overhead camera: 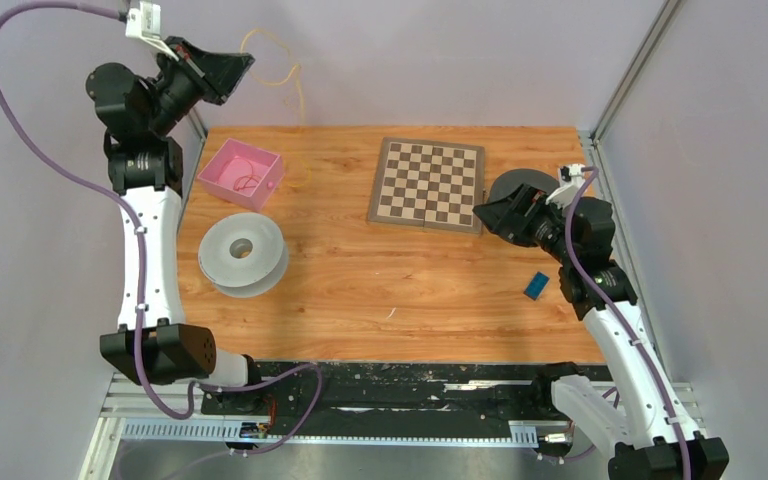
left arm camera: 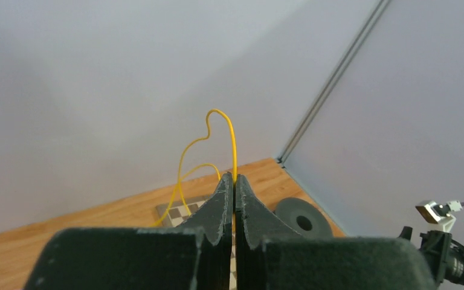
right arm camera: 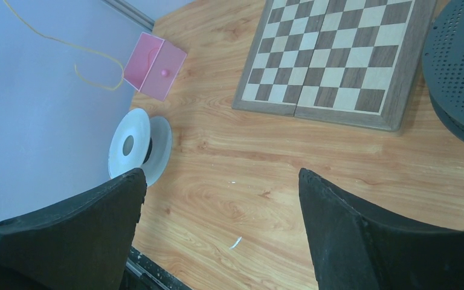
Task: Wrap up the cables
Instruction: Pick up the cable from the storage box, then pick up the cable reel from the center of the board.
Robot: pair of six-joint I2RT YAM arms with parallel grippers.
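1. Top external view puts the task at an early stage. Neither of the cables is wound on anything that I can see.
2. The orange-red cable (overhead camera: 245,181) lies as a loose loop inside the pink box (overhead camera: 268,186).
3. The pale yellow cable (overhead camera: 282,72) is up in the air behind the pink box. Its free end hangs down just beside the box's right wall.
4. The grey spool (overhead camera: 243,256) lies on the table near the front of the pink box, and its core looks bare. The black spool (overhead camera: 516,184) sits well to the right of the box, past the chessboard (overhead camera: 428,182), and no wire shows on it either.
5. Judging from this, both cables have yet to be wrapped, and only the pick-up of the yellow one looks done.
6. The left gripper (left arm camera: 234,178) is raised high behind the pink box. Its fingers (left arm camera: 220,199) are pressed together with no gap visible, and they pinch the yellow cable, which rises from the tips and curls over in a loop.
7. The right gripper (right arm camera: 219,175) hovers far to the right of the pink box, beside the black spool. Its fingers (right arm camera: 332,211) are spread wide, with bare table between them, and they hold and touch nothing.
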